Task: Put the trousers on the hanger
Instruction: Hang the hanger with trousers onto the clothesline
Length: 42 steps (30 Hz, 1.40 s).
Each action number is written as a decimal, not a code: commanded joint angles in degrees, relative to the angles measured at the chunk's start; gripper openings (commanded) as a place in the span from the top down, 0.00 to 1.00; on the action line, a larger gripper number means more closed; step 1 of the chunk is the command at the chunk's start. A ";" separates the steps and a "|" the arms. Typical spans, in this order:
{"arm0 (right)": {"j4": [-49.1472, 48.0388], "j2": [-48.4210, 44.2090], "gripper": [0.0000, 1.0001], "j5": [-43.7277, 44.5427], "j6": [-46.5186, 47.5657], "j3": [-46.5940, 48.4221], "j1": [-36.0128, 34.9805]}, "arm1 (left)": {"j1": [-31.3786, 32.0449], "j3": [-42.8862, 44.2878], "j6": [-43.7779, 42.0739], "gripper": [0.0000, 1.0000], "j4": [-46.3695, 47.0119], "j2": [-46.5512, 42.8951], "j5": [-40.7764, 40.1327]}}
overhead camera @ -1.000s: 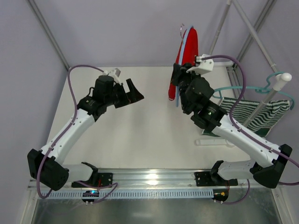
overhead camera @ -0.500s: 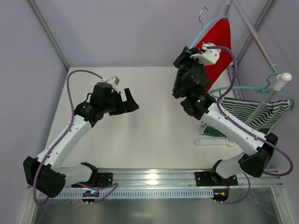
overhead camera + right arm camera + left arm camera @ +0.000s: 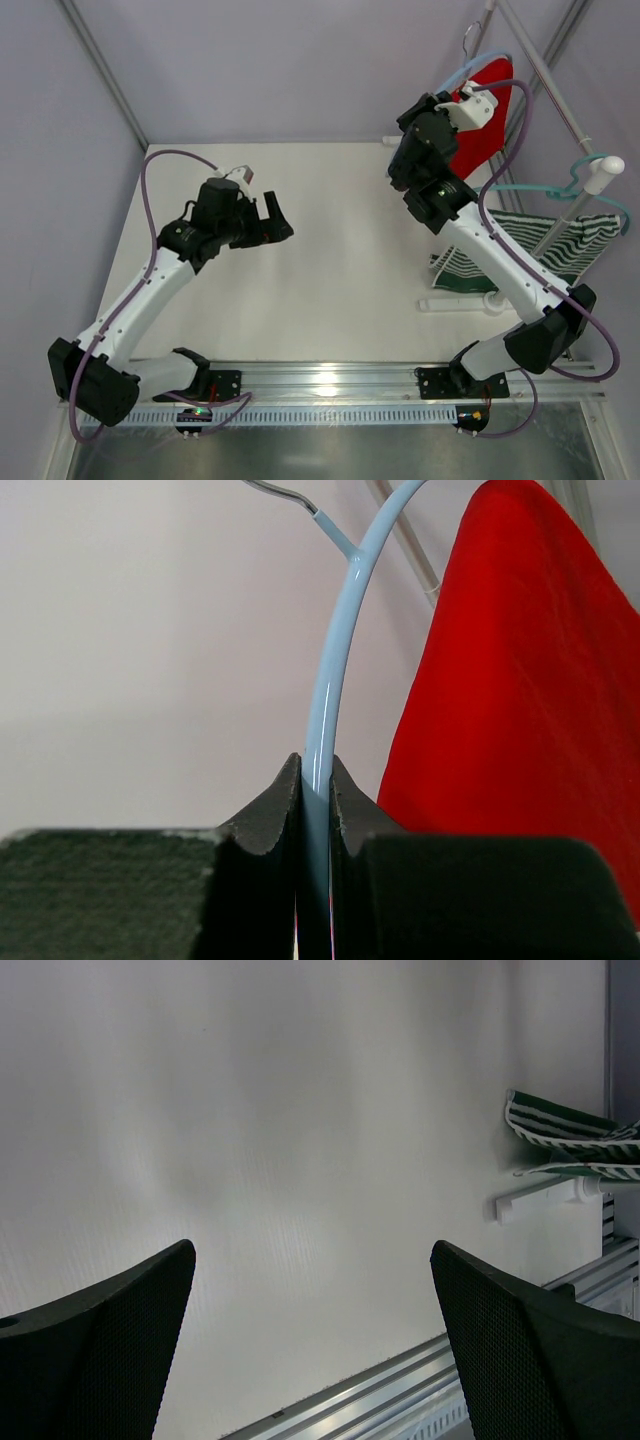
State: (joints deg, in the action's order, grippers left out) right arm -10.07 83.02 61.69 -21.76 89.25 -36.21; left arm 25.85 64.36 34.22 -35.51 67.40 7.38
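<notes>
The right arm (image 3: 490,265) pinches the hanger (image 3: 328,680) in its jaws, hook above them, trousers (image 3: 500,680) on it. The left arm (image 3: 150,290), jaws spread, is far.

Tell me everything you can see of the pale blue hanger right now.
The hanger is thin, glossy pale blue plastic with a curved shoulder and a grey metal hook. The right gripper is shut on that shoulder, holding it raised at the back right. The red trousers hang from it; its lower bar is hidden.
</notes>
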 commanded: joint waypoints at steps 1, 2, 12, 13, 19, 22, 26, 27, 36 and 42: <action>-4.27 -2.08 0.96 -1.05 -5.74 4.35 1.92 | -0.18 0.86 -0.73 0.00 -0.09 0.63 -0.70; -3.48 -1.99 0.96 -0.96 -7.06 4.61 2.45 | -0.18 0.94 -0.73 0.00 -0.09 0.81 -0.78; -3.22 -0.94 0.96 1.50 -12.16 3.12 5.53 | -0.18 1.82 -1.61 0.00 -1.76 2.04 -1.31; -2.42 -0.85 0.96 1.59 -13.04 3.38 6.14 | -0.18 1.91 -1.61 0.00 -1.85 2.12 -1.31; -1.01 -0.32 0.96 1.68 -16.74 4.09 7.73 | -0.18 2.26 -1.70 0.00 -2.55 2.04 -1.14; 0.22 -0.84 0.96 1.85 -18.93 3.91 8.61 | -0.18 2.35 -1.61 0.00 -2.72 1.60 -1.31; 1.19 -0.58 0.96 1.07 -19.99 4.61 9.92 | -0.18 2.61 -1.43 0.00 -2.81 1.51 -1.31; 1.19 -0.76 0.96 0.89 -19.90 4.70 10.36 | -0.18 2.70 -1.43 0.00 -2.81 1.51 -1.23; -1.71 -3.39 0.96 -0.78 -22.00 1.81 13.18 | -0.18 2.35 -1.35 0.00 -3.25 1.34 -1.22; -1.72 -4.36 0.96 -2.19 -24.29 -0.04 15.29 | -0.18 2.09 -1.35 0.00 -3.25 0.98 -1.22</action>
State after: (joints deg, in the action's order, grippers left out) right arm -1.65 83.29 60.05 -42.98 87.44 -21.82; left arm 25.85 64.71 33.87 -38.28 69.63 6.48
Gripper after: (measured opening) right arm 0.130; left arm 0.996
